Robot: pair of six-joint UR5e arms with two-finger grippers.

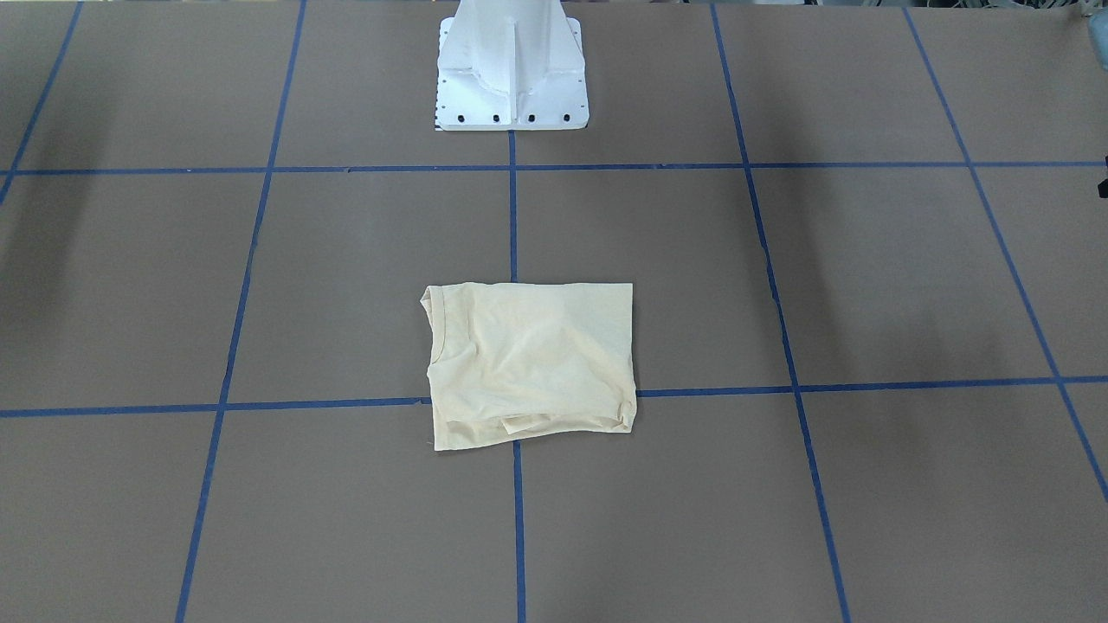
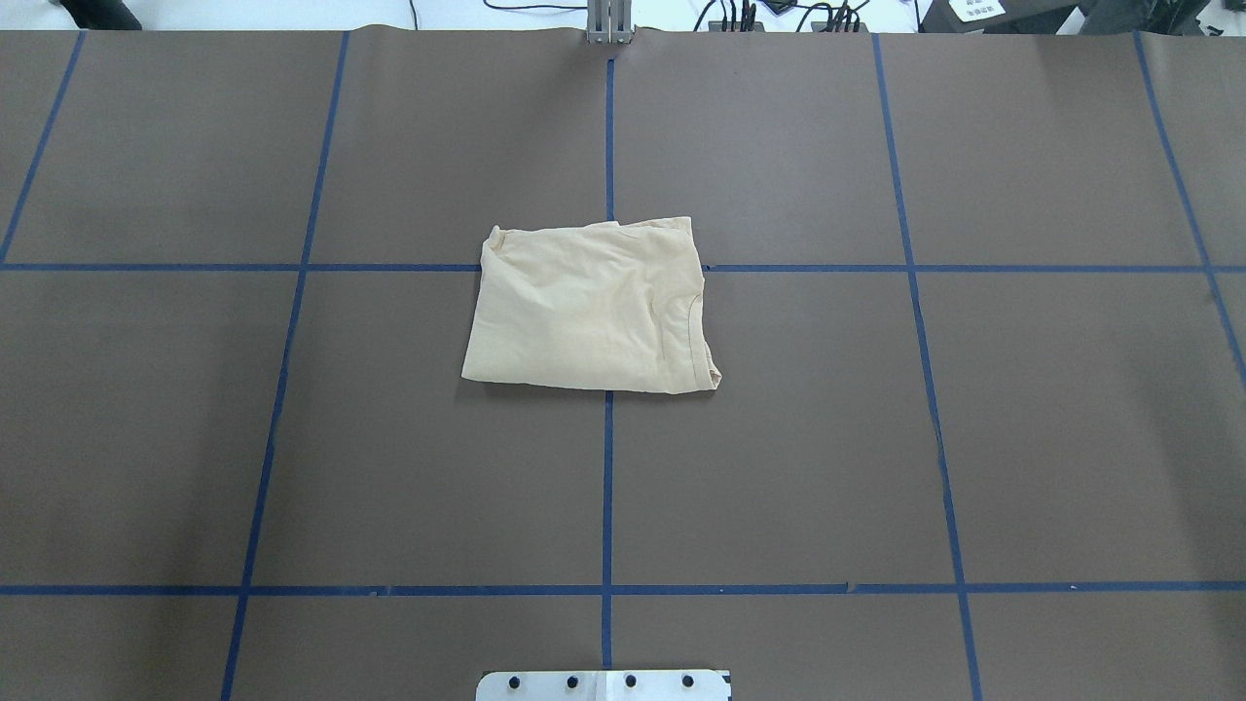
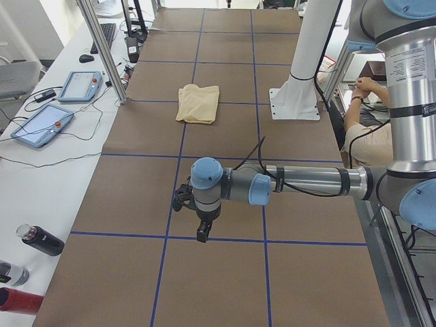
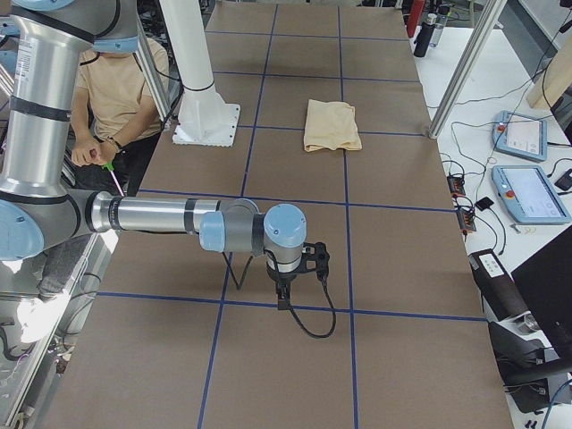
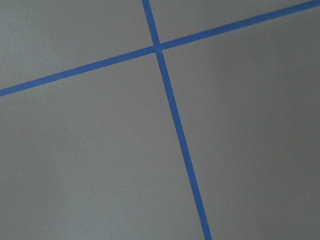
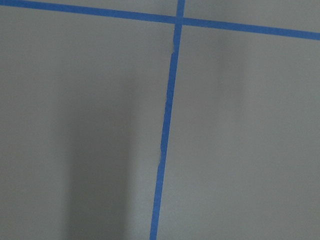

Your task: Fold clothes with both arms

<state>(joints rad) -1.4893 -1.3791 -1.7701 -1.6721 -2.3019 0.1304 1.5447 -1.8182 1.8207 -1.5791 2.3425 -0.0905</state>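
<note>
Well, the shirt (image 2: 584, 312) lies folded into a rough rectangle at the middle of the desk (image 2: 779, 438), over a crossing of the blue tape lines (image 2: 607, 487) — neckline at the edge toward my right, whatever sits inside the folds hidden. My left arm (image 3: 306, 180) reaches out level near the desk's left end, well apart from the shirt, wrist turned down. Its jaws are small and dark in the one view that catches them, so I cannot tell whether they are apart or together. My right arm (image 4: 152, 214) does likewise at the other end — same doubt about its jaws. Both wrist cameras show only desk surface and tape. My white pedestal (image 1: 512, 69) is cut off at the top.
</note>
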